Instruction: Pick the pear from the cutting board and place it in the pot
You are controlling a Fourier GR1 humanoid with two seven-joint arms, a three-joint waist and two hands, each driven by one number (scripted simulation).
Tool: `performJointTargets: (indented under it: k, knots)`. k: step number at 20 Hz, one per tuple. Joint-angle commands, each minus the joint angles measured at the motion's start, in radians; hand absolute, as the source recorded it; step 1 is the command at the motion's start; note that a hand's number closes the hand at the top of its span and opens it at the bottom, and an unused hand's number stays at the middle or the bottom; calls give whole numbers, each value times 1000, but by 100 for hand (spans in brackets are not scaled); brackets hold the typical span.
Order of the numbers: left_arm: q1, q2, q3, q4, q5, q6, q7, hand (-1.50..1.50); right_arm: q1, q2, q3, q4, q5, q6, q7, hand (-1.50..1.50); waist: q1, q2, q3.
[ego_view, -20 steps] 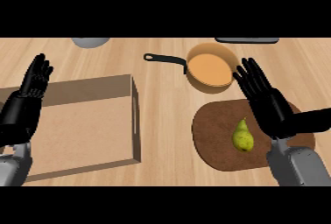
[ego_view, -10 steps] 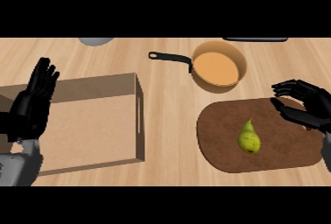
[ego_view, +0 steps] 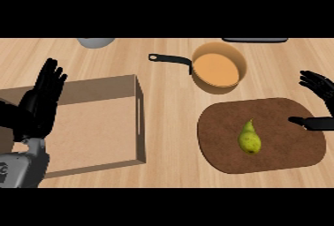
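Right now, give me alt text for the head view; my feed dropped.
A pear lies on the cutting board, apart from the open right hand at the board's right edge. The pot stands beyond the board; the left hand rests open at left, by a shallow box.

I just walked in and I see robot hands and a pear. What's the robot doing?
The robot is getting ready to pick up the pear, which lies on the brown cutting board. Its right hand is open at the board's right edge, near the pear but not touching it. The orange pot, where the pear should go, stands just beyond the board with nothing in it. The left hand rests open at the left, by a shallow wooden box.
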Motion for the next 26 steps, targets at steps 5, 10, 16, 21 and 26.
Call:
performJointTargets:
  k: [5,10,16,21,26]
  knots:
    - [-24,-15,-8,-8,-14,15,47,0,-138,-123,154,-57,74,290,233,-150,-2,-6,-3]
    - [-2,-21,0,27,-18,-6,-10,0,-219,-140,273,-99,159,419,342,-150,-2,-3,-4]
    - [9,10,20,-67,-22,11,100,0,-231,-40,343,-235,155,492,571,-150,-17,-13,-3]
    - [42,-29,33,-37,-32,-33,19,0,-200,28,277,-288,136,507,706,-150,-18,-8,-2]
    - [-10,-53,12,-95,-87,24,118,0,-175,113,286,-326,182,493,745,-150,-15,-8,-2]
